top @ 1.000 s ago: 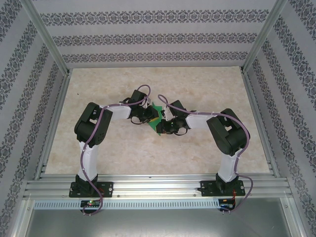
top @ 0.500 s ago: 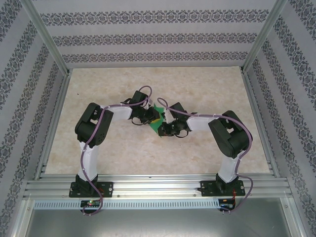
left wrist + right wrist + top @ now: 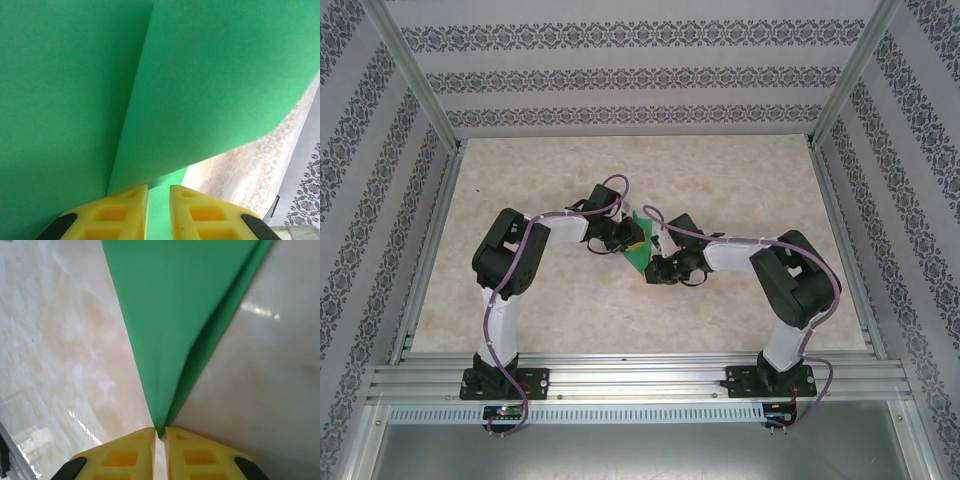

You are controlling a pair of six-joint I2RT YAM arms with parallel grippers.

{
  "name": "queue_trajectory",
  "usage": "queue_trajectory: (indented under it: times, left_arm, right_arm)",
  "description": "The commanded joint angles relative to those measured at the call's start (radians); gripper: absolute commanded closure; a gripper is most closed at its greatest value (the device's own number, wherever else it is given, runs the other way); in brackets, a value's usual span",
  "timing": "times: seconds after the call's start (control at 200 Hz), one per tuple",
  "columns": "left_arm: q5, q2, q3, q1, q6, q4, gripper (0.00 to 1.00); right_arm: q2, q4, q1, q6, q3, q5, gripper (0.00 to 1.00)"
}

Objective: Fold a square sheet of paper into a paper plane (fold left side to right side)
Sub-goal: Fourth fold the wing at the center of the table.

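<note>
The square sheet of paper (image 3: 638, 250) is bright green and lies partly folded at the middle of the table, between the two grippers. In the left wrist view one layer of the sheet (image 3: 215, 75) curls up over the flat layer beneath. My left gripper (image 3: 159, 192) (image 3: 623, 240) rests at the sheet's left side, jaws a narrow gap apart with green paper showing in the gap. My right gripper (image 3: 160, 432) (image 3: 657, 268) is shut on a pointed corner of the sheet (image 3: 175, 315), down at the table. The paper plane is out of view.
The beige marbled table (image 3: 740, 180) has patterned walls on three sides. An aluminium rail (image 3: 640, 378) carrying both arm bases runs along the near edge. Purple cables loop over both arms close to the sheet.
My right gripper has closed on the sheet's corner and pulled slightly toward the near right, its elbow swinging right. The left arm has stayed still.
</note>
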Motion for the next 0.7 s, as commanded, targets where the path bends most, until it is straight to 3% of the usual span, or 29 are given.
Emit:
queue_trajectory:
  times: [0.0, 0.24, 0.694]
  left_arm:
    - [-0.099, 0.033, -0.041, 0.006, 0.007, -0.085, 0.79]
    - [-0.096, 0.03, -0.04, 0.003, 0.003, -0.077, 0.79]
    - [-0.093, 0.032, -0.035, -0.004, 0.0, -0.077, 0.79]
  right_arm:
    - [-0.067, -0.104, 0.0, 0.013, -0.037, -0.017, 0.85]
    - [-0.175, 0.053, -0.039, 0.108, -0.033, -0.062, 0.81]
    - [0.079, 0.109, -0.023, 0.099, 0.089, 0.031, 0.81]
